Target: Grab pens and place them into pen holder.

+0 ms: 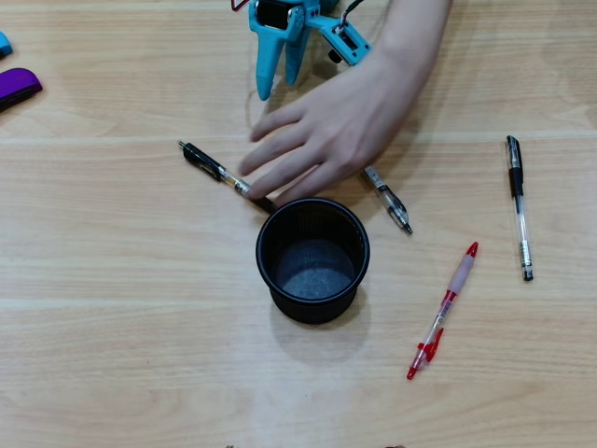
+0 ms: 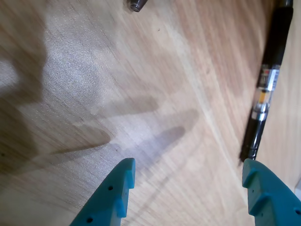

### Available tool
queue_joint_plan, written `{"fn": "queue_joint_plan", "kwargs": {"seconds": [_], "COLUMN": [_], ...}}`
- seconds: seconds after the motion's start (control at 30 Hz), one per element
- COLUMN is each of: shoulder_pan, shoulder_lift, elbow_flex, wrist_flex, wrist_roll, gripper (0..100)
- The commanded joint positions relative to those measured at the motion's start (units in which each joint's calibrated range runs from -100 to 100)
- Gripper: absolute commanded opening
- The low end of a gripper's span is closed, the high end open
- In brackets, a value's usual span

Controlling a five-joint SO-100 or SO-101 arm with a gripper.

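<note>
Holder (image 1: 312, 261): black mesh cup, upright, empty, mid-table. Two clear pens (image 1: 213, 168) (image 1: 388, 200) lie just above it, left and right. A third (image 1: 519, 207) lies far right; red pen (image 1: 442, 311) lower right.

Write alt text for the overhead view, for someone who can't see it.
A person's hand reaches across a wooden table above an empty black mesh pen holder, covering parts of two clear pens. Another clear pen and a red pen lie to the right; the open teal gripper sits at top, a purple object at left.
</note>
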Motion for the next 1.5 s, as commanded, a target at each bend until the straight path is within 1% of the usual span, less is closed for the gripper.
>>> {"fn": "queue_joint_plan", "kwargs": {"seconds": [0.0, 1.47], "shoulder_pan": [0.2, 0.6], "shoulder_lift": [-0.4, -0.4], "elbow_flex": [-0.2, -0.2], "wrist_flex": [-0.2, -0.2], "wrist_roll": [-0.1, -0.1], "gripper": [26, 26]}}
